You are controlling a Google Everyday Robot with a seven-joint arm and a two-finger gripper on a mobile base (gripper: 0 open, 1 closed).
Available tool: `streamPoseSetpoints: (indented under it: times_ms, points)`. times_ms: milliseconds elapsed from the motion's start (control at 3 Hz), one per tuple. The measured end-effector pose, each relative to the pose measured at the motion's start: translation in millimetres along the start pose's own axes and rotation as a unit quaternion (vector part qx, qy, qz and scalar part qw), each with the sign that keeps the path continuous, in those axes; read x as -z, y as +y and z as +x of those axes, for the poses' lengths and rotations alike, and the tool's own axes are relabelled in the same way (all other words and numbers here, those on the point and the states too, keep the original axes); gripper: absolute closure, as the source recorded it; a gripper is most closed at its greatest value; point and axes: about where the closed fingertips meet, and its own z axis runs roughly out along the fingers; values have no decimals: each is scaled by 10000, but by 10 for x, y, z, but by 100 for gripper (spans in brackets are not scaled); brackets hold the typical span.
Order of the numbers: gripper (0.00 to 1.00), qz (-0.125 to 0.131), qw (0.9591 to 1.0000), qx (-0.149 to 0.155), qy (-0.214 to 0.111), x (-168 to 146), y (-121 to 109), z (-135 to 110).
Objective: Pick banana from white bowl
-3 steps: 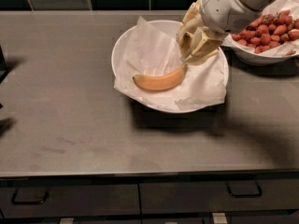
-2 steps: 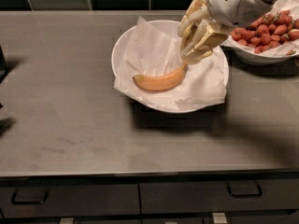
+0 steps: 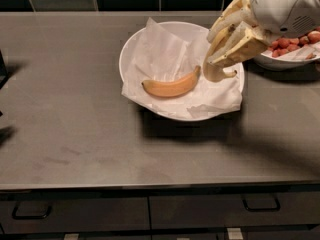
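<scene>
Since the earlier frame, my cream two-finger gripper (image 3: 221, 59) has shifted slightly up and right. It now hangs over the right rim of the large round white bowl lined with crinkled paper (image 3: 124, 59). Its fingers are clamped on the long pale yellow banana (image 3: 242, 48). A shorter curved orange-yellow banana (image 3: 172, 86) lies in that bowl.
</scene>
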Motion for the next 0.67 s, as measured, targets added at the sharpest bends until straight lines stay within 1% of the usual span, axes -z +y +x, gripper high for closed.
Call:
streamPoseSetpoints:
  times_ms: [333, 667]
  points:
    - [100, 134, 9986, -495, -128, 216, 177, -4]
    - [100, 134, 9986, -495, -128, 216, 177, -4]
